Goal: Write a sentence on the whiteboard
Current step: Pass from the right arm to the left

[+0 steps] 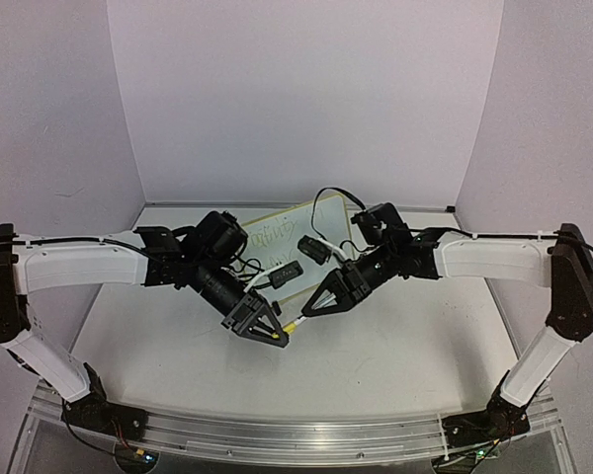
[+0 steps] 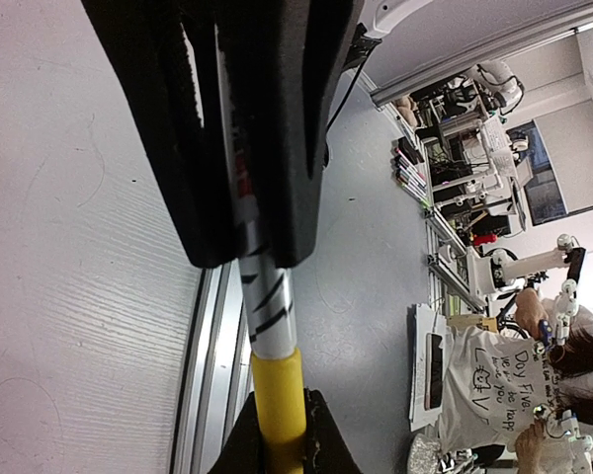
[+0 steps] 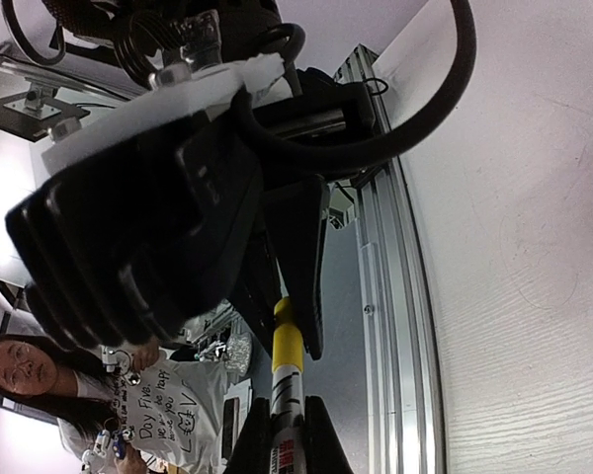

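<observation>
Left tool (image 1: 275,337): pressed together on the yellow cap (image 2: 278,395) of the marker (image 1: 293,324), above the worktop (image 1: 395,365) centre. Right tool (image 1: 311,308): pinching the white barrel (image 3: 285,405). The step in hand appears to be uncapping. Draw the tools apart along the marker axis, without twisting or bending it. Keep both grips firm. The whiteboard (image 1: 287,219) stands at the rear edge, centre, behind both tools, bearing faint writing (image 1: 272,237).
</observation>
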You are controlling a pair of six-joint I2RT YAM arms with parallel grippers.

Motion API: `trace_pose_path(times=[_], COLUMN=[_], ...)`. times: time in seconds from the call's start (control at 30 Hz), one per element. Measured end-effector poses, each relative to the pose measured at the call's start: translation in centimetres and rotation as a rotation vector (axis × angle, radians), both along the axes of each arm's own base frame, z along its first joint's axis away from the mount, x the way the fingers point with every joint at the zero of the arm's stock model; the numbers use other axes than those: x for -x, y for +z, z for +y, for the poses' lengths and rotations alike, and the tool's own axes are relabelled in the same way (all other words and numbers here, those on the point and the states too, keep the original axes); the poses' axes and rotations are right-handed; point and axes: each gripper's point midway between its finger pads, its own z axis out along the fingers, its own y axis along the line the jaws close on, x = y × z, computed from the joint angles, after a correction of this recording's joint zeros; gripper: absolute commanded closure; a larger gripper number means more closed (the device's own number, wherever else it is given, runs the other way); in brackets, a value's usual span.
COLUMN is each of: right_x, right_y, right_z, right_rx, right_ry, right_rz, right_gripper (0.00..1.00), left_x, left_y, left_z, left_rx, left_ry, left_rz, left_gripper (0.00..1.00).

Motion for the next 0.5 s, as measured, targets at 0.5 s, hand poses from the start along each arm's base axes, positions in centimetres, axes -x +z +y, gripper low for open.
trace_pose_path(times=[0.5], right_x=[1.3], right_y=[0.3], right_z=[0.7], right_rx=[-0.006], right_ry=[0.035], right_rz=[-0.016], right_gripper=[1.00], left_x=[0.9], left_y=[0.2], left_z=[0.5], left_rx=[-0.002], left_ry=[-0.041], left_rz=[0.036], left_gripper=[1.00])
